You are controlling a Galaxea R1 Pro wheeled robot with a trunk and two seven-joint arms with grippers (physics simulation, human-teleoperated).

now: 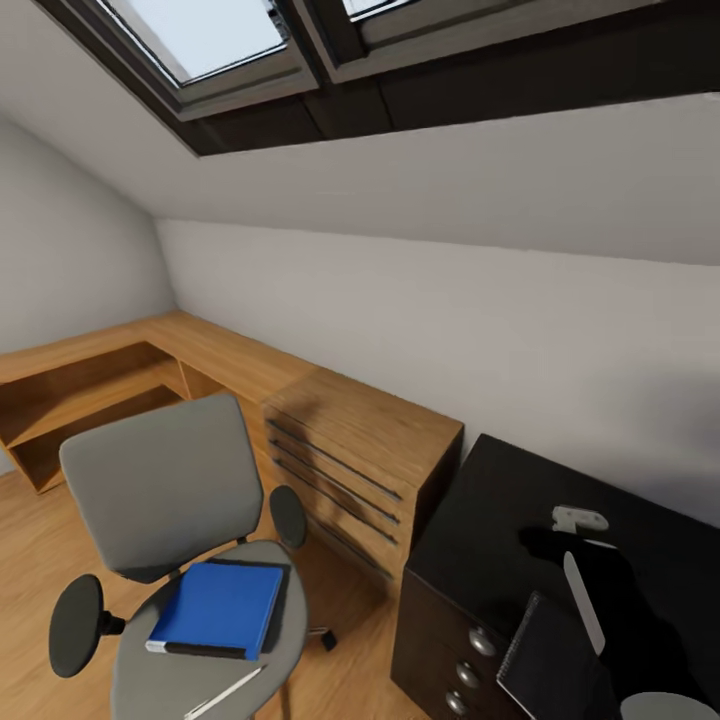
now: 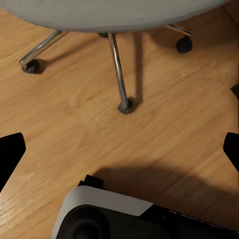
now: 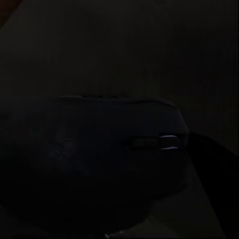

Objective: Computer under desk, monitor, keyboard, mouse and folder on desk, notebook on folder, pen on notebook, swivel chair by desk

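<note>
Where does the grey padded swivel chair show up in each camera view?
Head view: the grey padded swivel chair stands lower left, a bright blue folder lying on its seat.
Left wrist view: its seat rim and chrome legs run along the upper edge, above the wooden floor.
Right wrist view: not in it; very dark, a rounded black mouse close up.
Shared landmark: the wooden floor, in head and left wrist views.

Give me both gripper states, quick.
Left gripper: open, holding nothing, over the floor by the swivel chair.
Right gripper: cannot tell; its wrist view is too dark, with the mouse close up.
</note>
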